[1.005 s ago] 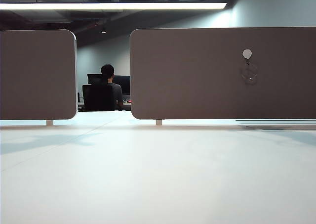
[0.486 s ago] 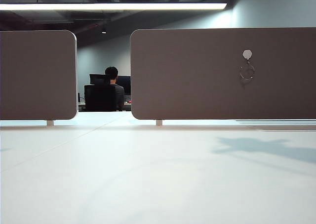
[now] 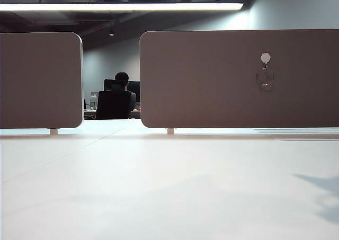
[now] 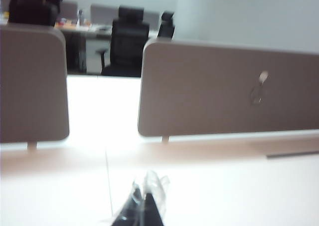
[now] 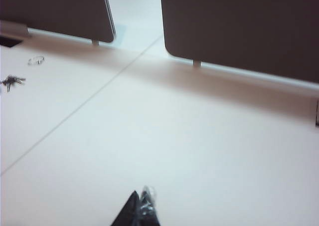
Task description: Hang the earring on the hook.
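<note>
The earring, a thin silver wire hoop, hangs on the hook, a small white hexagonal pad high on the right brown partition panel. The left wrist view shows the same earring under the hook, blurred and far off. My left gripper is shut and empty, high over the white table, well back from the panel. My right gripper is also shut and empty over the table, and this view shows no hook. Neither gripper shows in the exterior view.
Two brown partition panels stand along the table's far edge with a gap between them. A bunch of keys and a small metal loop lie on the table near one panel. A person sits at a desk beyond.
The hoop swings a little on the hook. An arm's shadow on the table has slid toward the lower right. The seated person behind has shifted right.
</note>
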`<state>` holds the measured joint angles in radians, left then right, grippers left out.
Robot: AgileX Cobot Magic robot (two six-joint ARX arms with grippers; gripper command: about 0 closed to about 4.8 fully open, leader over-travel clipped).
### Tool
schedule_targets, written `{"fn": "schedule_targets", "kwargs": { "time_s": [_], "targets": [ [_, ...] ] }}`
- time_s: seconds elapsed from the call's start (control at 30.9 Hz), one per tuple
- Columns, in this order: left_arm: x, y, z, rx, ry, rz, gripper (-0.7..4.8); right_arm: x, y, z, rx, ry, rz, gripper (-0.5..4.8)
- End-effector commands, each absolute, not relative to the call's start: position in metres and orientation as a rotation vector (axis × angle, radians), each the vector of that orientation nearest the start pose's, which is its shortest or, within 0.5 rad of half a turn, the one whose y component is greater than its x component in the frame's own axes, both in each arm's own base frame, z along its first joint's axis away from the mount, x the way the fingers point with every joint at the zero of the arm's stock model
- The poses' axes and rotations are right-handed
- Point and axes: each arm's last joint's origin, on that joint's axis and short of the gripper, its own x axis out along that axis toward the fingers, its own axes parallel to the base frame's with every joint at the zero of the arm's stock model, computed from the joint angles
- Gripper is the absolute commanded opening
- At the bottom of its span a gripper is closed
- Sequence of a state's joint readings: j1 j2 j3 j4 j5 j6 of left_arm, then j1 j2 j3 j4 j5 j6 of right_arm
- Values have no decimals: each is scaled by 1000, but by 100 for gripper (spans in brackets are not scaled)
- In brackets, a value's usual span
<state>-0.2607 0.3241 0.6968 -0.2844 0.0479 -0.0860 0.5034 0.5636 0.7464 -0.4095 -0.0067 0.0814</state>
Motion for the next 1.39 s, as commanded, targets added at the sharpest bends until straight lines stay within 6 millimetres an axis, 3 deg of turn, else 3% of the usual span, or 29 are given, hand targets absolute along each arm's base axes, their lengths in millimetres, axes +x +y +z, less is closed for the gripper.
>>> {"fn": "schedule_targets", "kwargs": {
  "time_s": [0.03,0.42,0.62,0.91,1.13,1.26,1.39],
  "targets": [
    [62,-18,325,-159,-74,-316,-5,96,54,307,69,216,498,-6],
    [68,-19,245,-197,35,-300,-5,95,59,207,157,212,665,-6],
    [79,-23,214,-190,106,-313,-5,97,61,173,212,265,672,-6],
    [91,-26,187,-251,62,-324,-5,97,60,147,218,298,643,-6],
    [97,-26,166,-260,42,-279,-5,100,57,150,126,210,503,-6],
    [98,-23,163,-253,53,-166,-5,103,53,156,111,131,399,-6],
    [98,-23,163,-255,54,-161,-3,106,48,160,129,94,367,-5]
  ]
}}
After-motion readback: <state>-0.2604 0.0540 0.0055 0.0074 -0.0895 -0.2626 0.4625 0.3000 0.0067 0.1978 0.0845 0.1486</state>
